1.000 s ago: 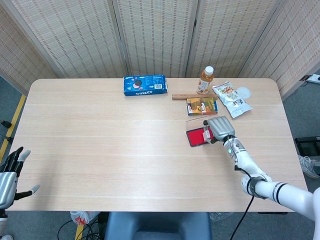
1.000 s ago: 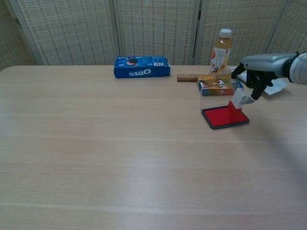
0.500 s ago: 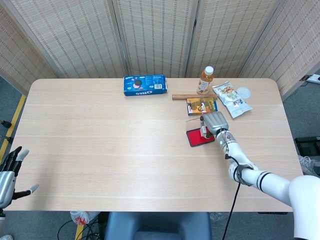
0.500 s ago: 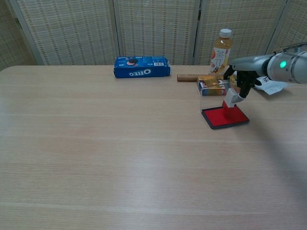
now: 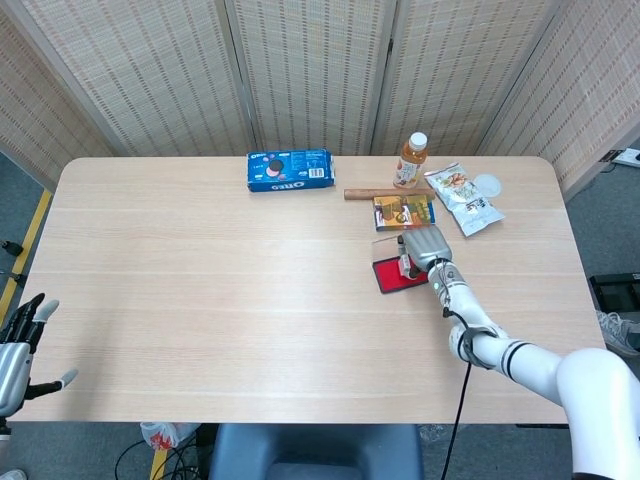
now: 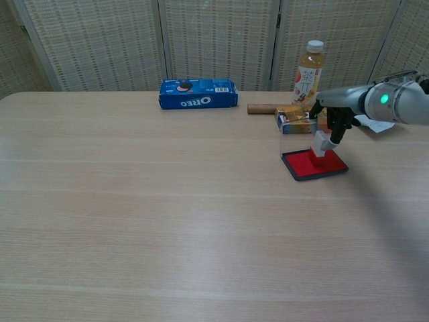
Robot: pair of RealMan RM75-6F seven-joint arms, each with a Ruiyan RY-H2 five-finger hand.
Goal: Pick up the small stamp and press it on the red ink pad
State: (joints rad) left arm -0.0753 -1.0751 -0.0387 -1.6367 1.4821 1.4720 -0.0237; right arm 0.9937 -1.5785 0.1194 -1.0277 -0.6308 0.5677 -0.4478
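Observation:
The red ink pad (image 6: 315,164) (image 5: 392,276) lies open on the table right of centre, its clear lid (image 6: 295,137) standing up at the back. My right hand (image 6: 333,113) (image 5: 427,248) holds the small stamp (image 6: 319,145) (image 5: 406,266) from above. The stamp's red lower end rests on the pad's red surface, tilted a little. Low at the left edge of the head view, off the table, my left hand (image 5: 18,352) holds nothing and its fingers are spread.
Behind the pad lie a small yellow box (image 6: 299,115), a brown stick (image 6: 263,109) and a drink bottle (image 6: 308,72). A snack bag (image 5: 464,198) sits to the right. A blue Oreo box (image 6: 198,93) lies at the back centre.
My right hand has moved left over the pad with the stamp and brought it down onto the red surface. The left hand has stayed put.

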